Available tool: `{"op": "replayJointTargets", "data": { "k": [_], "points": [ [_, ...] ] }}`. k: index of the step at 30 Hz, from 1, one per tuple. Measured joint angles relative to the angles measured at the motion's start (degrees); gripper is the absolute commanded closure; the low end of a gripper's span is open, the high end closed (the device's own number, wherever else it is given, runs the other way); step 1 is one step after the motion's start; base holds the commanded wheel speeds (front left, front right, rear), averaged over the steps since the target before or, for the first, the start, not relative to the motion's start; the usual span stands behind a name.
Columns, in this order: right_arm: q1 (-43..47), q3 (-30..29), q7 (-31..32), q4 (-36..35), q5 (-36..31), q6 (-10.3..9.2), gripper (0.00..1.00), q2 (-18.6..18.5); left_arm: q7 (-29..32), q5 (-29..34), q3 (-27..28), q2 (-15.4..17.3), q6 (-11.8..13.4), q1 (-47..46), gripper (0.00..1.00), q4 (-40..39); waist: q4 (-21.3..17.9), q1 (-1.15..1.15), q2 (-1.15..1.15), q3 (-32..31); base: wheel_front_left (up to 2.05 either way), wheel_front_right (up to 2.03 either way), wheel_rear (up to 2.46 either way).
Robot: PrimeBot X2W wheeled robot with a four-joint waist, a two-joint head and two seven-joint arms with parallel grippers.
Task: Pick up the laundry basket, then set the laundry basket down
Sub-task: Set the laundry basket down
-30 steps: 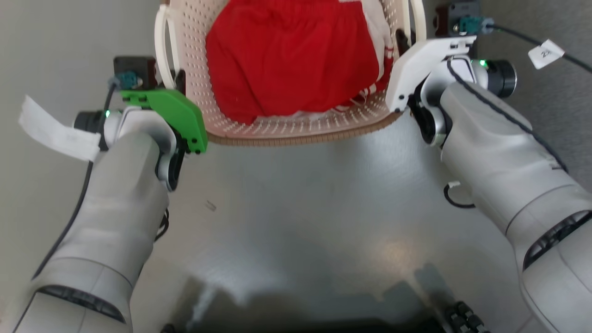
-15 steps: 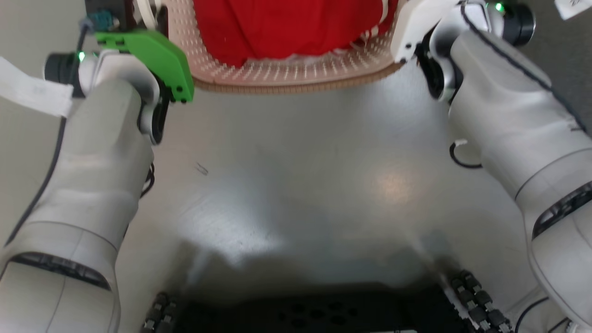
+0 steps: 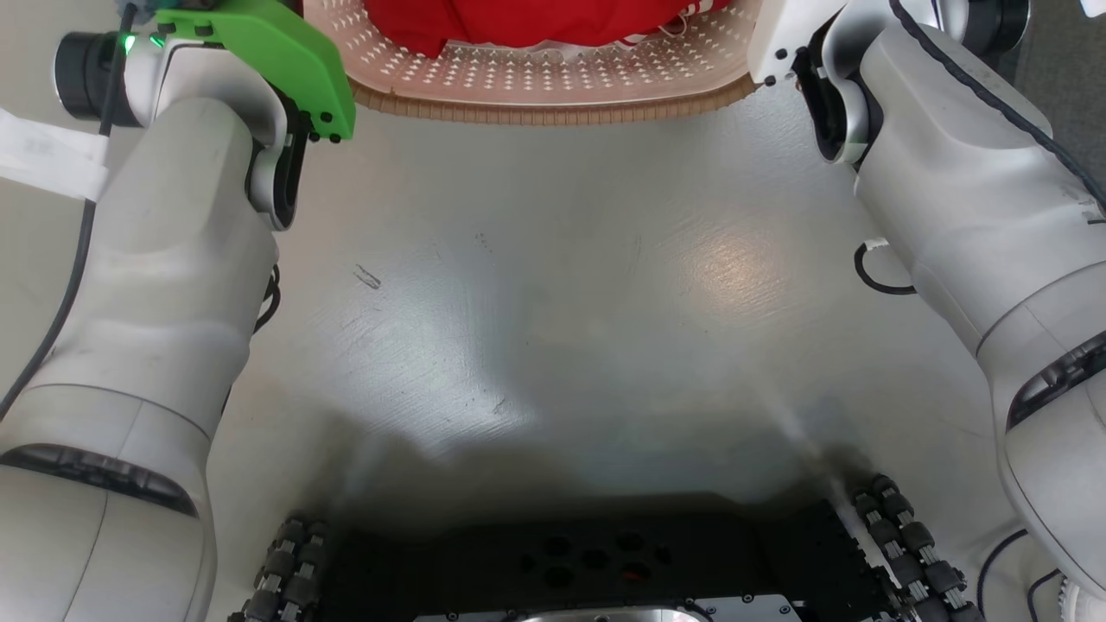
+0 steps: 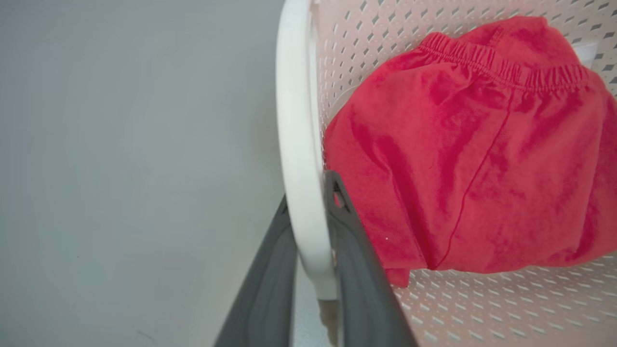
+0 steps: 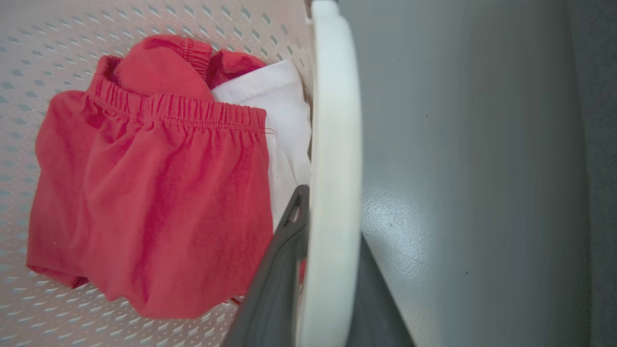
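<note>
left gripper (image 4: 308,193) pinching left handle (image 4: 294,120) | right gripper (image 5: 332,217) pinching right handle (image 5: 337,120) | laundry basket (image 3: 553,108) at 12 o'clock, red shorts (image 4: 472,159) inside | pickup looks done, set-down left

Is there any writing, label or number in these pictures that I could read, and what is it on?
No text here can be read.
On the white paper tag hanging from the left arm's cable, any print is too blurred to read.
On the laundry basket, the red shorts, the white cloth and the green cover, I can see no writing.
</note>
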Motion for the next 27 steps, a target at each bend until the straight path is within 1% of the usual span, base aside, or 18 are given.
{"op": "replayJointTargets", "data": {
  "k": [14,17,18,19,20,21,27],
  "points": [
    [-0.3,0.4,-1.0,0.7,0.0,0.0,1.0,0.0,-0.8,0.2,-0.1,-0.4,-0.8,-1.2,1.0,1.6,0.2,0.0,0.0,0.3,0.0,0.0,0.0],
    [-0.5,0.6,-1.0,0.8,0.0,0.0,0.72,0.0,-0.8,0.2,0.0,-0.7,-0.9,-1.3,1.0,2.2,0.3,0.0,0.0,0.2,0.0,0.0,0.0],
    [-0.5,0.7,-1.0,0.9,0.0,0.01,0.59,0.0,-0.8,0.2,0.0,-0.7,-1.0,-1.3,0.82,2.5,0.3,0.0,0.0,0.1,0.0,0.0,0.0],
    [-0.5,0.8,-1.0,1.1,-0.1,0.01,0.53,0.0,-0.8,0.2,0.0,-0.8,-1.0,-1.3,0.58,2.6,0.4,0.0,0.0,0.1,0.0,0.0,0.0],
    [-0.5,0.8,-1.0,1.1,-0.1,0.01,0.16,0.0,-0.6,0.2,0.0,-0.9,-1.1,-1.3,0.0,3.0,0.4,0.0,0.0,0.0,0.0,0.0,0.0],
    [-0.6,0.9,-1.1,1.2,-0.1,0.02,0.0,0.0,-0.3,0.2,-0.1,-1.0,-1.1,-1.3,0.0,3.6,0.4,0.0,0.0,0.0,0.0,0.0,0.0],
    [-0.7,1.0,-1.5,1.7,-0.1,0.07,0.0,0.3,-0.1,0.1,-0.1,-1.0,-1.1,-0.1,0.0,5.4,0.6,0.0,0.0,-0.4,0.0,0.0,0.0]
  ]
}}
